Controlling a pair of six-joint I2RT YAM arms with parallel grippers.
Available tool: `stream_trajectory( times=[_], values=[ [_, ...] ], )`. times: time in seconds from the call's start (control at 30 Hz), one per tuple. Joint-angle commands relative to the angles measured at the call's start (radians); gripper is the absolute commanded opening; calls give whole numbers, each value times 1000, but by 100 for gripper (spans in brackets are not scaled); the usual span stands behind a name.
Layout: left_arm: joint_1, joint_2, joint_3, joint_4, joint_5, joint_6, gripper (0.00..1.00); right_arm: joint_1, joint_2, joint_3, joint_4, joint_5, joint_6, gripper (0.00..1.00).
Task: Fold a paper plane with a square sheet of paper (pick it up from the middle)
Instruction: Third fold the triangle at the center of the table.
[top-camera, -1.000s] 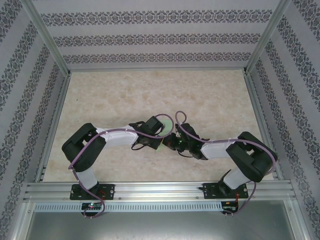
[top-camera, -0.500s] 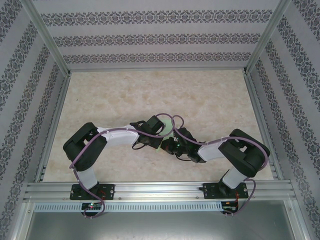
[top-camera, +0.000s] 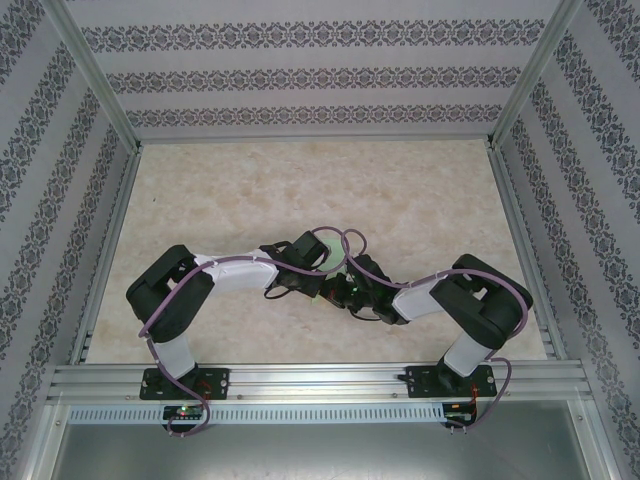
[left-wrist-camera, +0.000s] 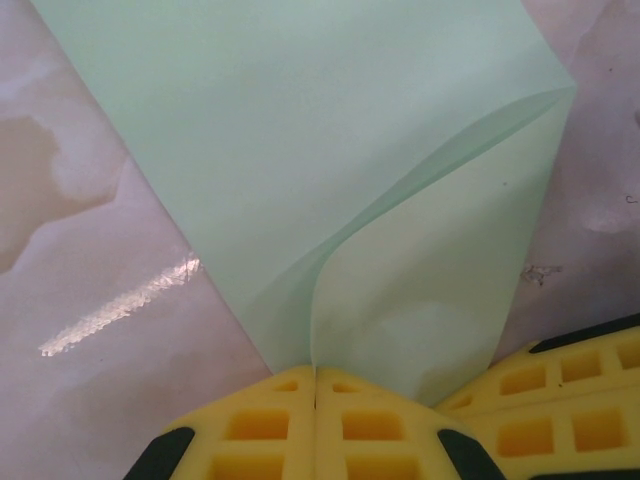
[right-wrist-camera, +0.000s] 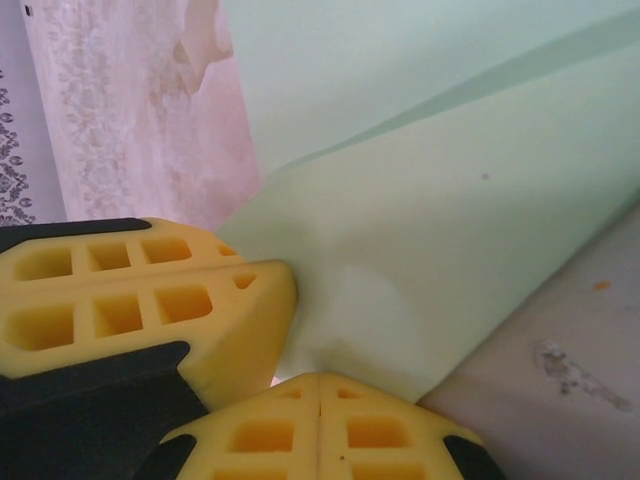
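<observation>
Two arms converge on the square sheet of paper (left-wrist-camera: 330, 140), which sits near the middle of the marbled worktop (left-wrist-camera: 90, 280), between them in the overhead view. The left gripper (left-wrist-camera: 315, 385) is fully closed, its yellow tips pressed together where two layers of the sheet meet, and appears to be pinching them. The right gripper (right-wrist-camera: 320, 390) is likewise closed, nipping the sheet's edge just beside its partner, the two sets of tips nearly touching.

One flap is doubled over the rest in a soft, rounded bend rather than a sharp crease. How much of the sheet rests on the worktop cannot be told.

By its look, the paper is very light, thin and limp. It bows under its own slight weight and should slide easily on the glossy surface. It will likely crumple or tear if the two pinches pull apart or twist. A hold close to an edge or a corner, with both layers caught together, seems the safest. The bend needs pressing flat before it will keep any line.
</observation>
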Motion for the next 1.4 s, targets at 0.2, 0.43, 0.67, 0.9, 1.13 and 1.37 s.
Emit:
stream_trajectory(
  times=[0.2, 0.43, 0.67, 0.9, 1.13, 1.37],
  values=[
    [10, 30, -12, -50, -27, -15, 1, 50, -85, -2, -69, 41, -5, 5],
    [10, 30, -11, -49, -20, -17, 1, 56, 3, 18, -7, 2, 6, 5],
    [11, 30, -8, -48, -21, -17, 1, 43, 39, 28, -102, -10, 17, 4],
    [12, 33, -9, -47, -16, -18, 1, 71, -74, 26, -95, 11, 2, 5],
    [23, 35, -5, -37, 8, -17, 1, 85, -59, 35, -60, 20, 13, 5],
    [24, 36, -6, -38, 13, -18, 1, 88, 49, 40, 26, 1, 54, 5]
  ],
)
